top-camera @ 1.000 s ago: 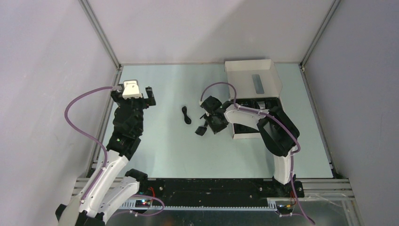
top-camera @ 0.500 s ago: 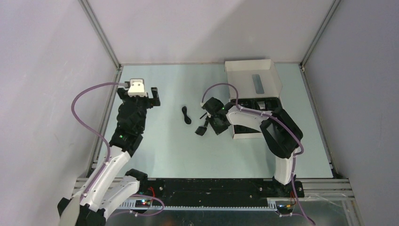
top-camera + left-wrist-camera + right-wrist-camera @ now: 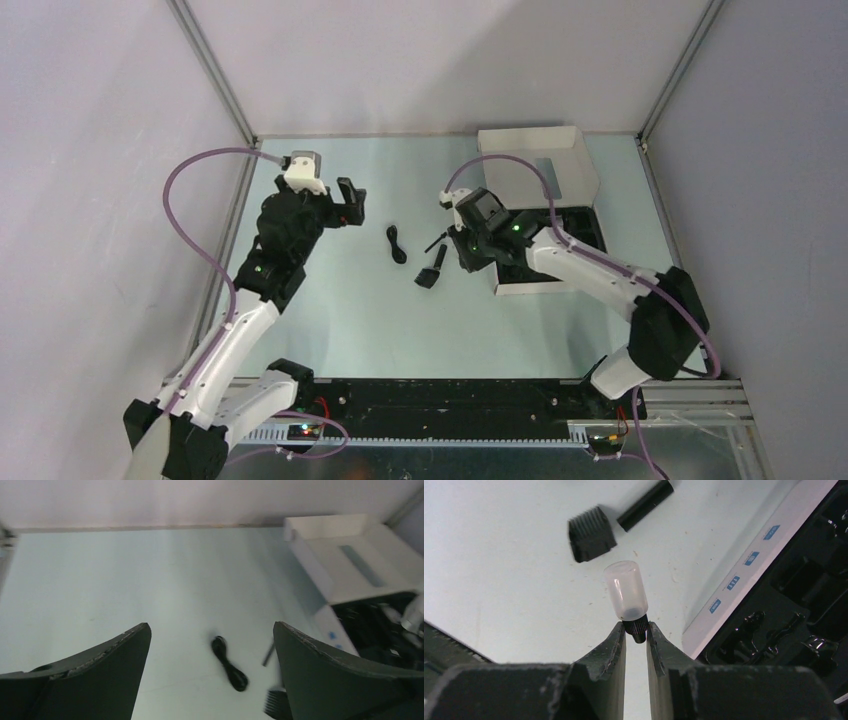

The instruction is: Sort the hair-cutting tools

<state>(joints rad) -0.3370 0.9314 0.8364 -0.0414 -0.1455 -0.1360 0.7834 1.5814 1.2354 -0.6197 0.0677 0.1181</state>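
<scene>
Top external view: the small clear bottle is hidden under the right arm's wrist, near the left edge of the white box [image 3: 530,160]. The right wrist view shows it. The right jaws are nearly together, clamped on the black cap of the small clear bottle [image 3: 626,590], its body sticking out past the tips. It is held clear of the desk [image 3: 340,300]. Beyond it, a black comb attachment [image 3: 591,534] lies just beside a black stick [image 3: 645,504]. The box tray's contents are dark and hard to make out. The left jaws are wide apart over the desk, gripping nothing. A black cord [image 3: 230,666] lies on the desk, seen between them.
</scene>
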